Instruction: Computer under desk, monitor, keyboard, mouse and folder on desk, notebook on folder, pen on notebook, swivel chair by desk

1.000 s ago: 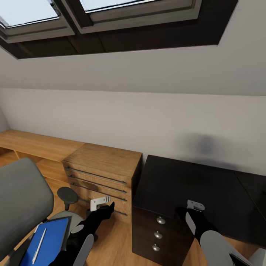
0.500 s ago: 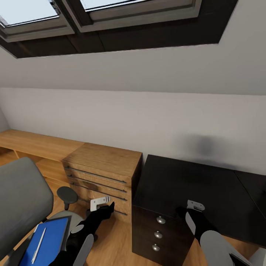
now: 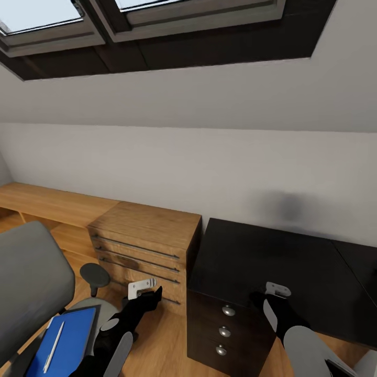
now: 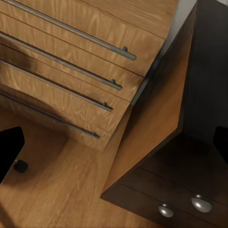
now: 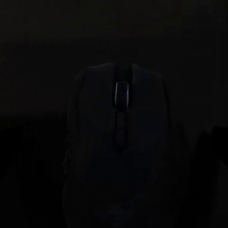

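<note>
— Where does the head view look from?
— High, facing the wall over the desk (image 3: 262, 256).
— The wrists?
— Left sees its drawers (image 4: 190, 190) too; right hangs close over the mouse (image 5: 121, 156)

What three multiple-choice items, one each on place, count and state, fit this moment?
1. Where does the folder lie?
A. on the swivel chair seat
B. on the desk
C. on the floor

2. How many round knobs show on the desk's drawer unit in the head view?
A. one
B. three
C. five

3. What rests on the folder?
A. the pen
B. a keyboard
C. nothing

Answers: 1 A, blue folder sits on the grey seat; 2 B, three silver knobs in a column; 3 A, white pen lies across it.
</note>
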You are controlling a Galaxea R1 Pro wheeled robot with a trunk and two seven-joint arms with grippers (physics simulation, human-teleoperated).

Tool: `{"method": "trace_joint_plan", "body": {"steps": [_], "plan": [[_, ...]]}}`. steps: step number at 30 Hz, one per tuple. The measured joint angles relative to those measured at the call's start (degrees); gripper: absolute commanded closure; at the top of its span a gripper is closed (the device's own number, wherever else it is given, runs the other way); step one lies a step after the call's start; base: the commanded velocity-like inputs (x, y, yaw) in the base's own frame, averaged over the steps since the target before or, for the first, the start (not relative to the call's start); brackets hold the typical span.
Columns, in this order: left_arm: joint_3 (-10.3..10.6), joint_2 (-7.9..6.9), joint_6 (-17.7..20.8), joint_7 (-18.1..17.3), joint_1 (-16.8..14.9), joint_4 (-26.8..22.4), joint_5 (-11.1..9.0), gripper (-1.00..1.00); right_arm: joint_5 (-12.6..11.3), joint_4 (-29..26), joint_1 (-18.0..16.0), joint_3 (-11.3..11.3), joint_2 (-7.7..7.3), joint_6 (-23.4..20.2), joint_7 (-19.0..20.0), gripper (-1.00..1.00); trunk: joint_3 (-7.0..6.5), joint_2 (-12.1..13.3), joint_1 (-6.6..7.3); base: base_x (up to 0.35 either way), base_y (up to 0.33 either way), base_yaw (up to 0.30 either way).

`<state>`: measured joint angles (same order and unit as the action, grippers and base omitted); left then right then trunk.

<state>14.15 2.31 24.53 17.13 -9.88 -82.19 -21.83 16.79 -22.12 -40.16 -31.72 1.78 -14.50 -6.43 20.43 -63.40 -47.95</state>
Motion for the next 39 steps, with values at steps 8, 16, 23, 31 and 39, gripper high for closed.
{"method": "trace_joint_plan", "body": {"steps": [8, 16, 23, 31, 39], "plan": [[0.00, 0.00, 0.00, 0.00, 0.00, 0.01, -0.04, -1.00, 0.04, -0.05, 0.00, -0.02, 0.00, -0.06, -0.01, 1.00, 0.00, 0.00, 0.00, 0.000, 0.000, 0.000], [0.00, 0.00, 0.00, 0.00, 0.00, 0.01, -0.06, -1.00, 0.06, -0.03, 0.00, -0.02, 0.02, -0.02, 0.01, 1.00, 0.00, 0.00, 0.00, 0.000, 0.000, 0.000], [0.00, 0.00, 0.05, 0.00, 0.00, 0.01, -0.06, -1.00, 0.22, -0.02, 0.01, 0.01, 0.08, -0.02, 0.07, 1.00, 0.00, 0.00, 0.00, 0.000, 0.000, 0.000], [0.00, 0.00, 0.09, 0.00, 0.00, 0.00, -0.07, -1.00, 0.50, -0.08, 0.01, -0.05, 0.18, -0.07, 0.14, 1.00, 0.01, 0.01, 0.00, 0.000, 0.000, 0.000], [0.00, 0.00, 0.09, 0.00, 0.00, 0.02, -0.07, -1.00, 0.38, -0.17, 0.01, -0.06, 0.32, -0.08, 0.18, 1.00, 0.01, 0.01, 0.00, 0.000, 0.000, 0.000]]}}
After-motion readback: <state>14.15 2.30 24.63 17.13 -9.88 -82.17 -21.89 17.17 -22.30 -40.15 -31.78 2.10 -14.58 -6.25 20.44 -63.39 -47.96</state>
